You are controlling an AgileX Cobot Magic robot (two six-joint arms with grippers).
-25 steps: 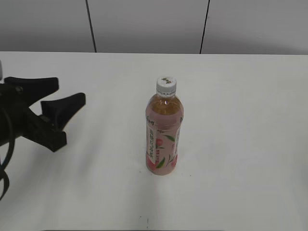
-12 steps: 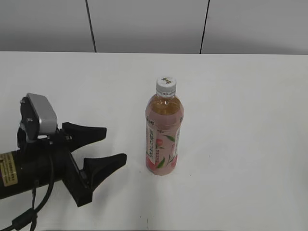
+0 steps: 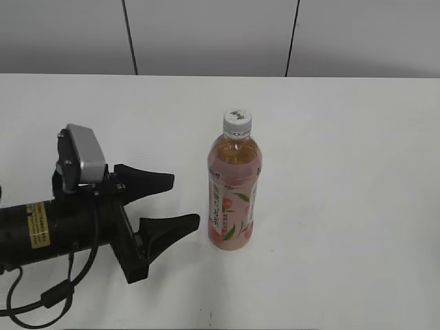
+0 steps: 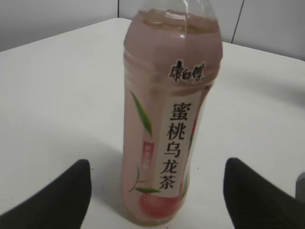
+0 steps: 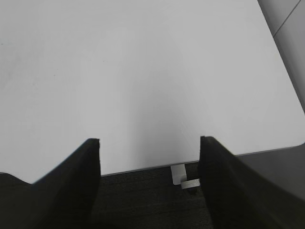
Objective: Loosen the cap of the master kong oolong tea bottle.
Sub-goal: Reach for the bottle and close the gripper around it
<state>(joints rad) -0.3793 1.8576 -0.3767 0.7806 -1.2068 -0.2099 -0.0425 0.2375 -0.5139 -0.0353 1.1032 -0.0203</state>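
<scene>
The master kong oolong tea bottle (image 3: 233, 199) stands upright on the white table, amber tea inside, pink label with peaches and Chinese characters. Its white ribbed cap (image 3: 236, 122) sits on the neck. My left gripper (image 3: 184, 201) is open, low over the table just left of the bottle, jaws pointing at its lower body without touching. In the left wrist view the bottle (image 4: 167, 119) fills the middle between the two open jaws (image 4: 157, 195); the cap is out of that view. My right gripper (image 5: 148, 157) is open and empty and does not show in the exterior view.
The white table (image 3: 344, 172) stretches all round the bottle, with a grey panelled wall (image 3: 206, 34) behind it. In the right wrist view the table's edge (image 5: 143, 167) and dark floor lie below the jaws.
My left arm has swung in from the left edge and moved right toward the bottle, jaws staying open. The bottle has not moved.
</scene>
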